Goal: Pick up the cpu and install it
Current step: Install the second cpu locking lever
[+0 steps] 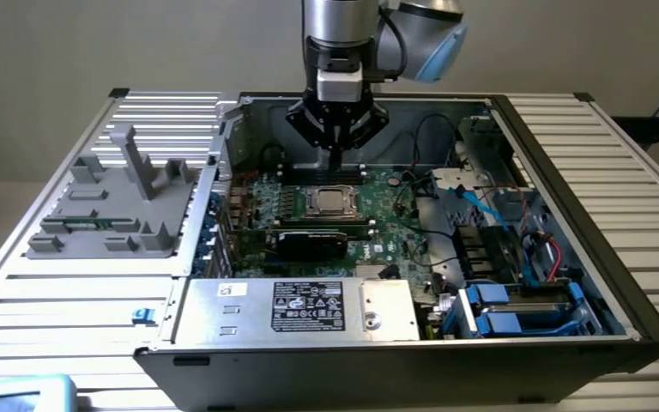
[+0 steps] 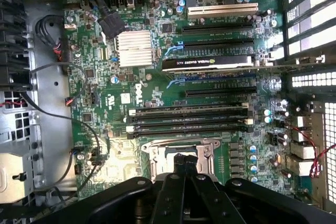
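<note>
The cpu (image 1: 329,202) is a small silver square lying flat in the socket on the green motherboard (image 1: 393,227) inside the open computer case. My gripper (image 1: 336,165) hangs just above the far edge of the socket, its fingers pressed together with nothing between them. In the wrist view the shut fingertips (image 2: 184,162) point down over the metal socket frame (image 2: 157,153) and cover most of its middle.
A black graphics card (image 1: 312,240) stands just in front of the socket, memory slots (image 2: 189,121) between them. The silver power supply box (image 1: 295,309) fills the case's near side. Cables and blue drive bays (image 1: 513,300) sit on the exterior view's right. A grey holder (image 1: 117,206) lies outside, left.
</note>
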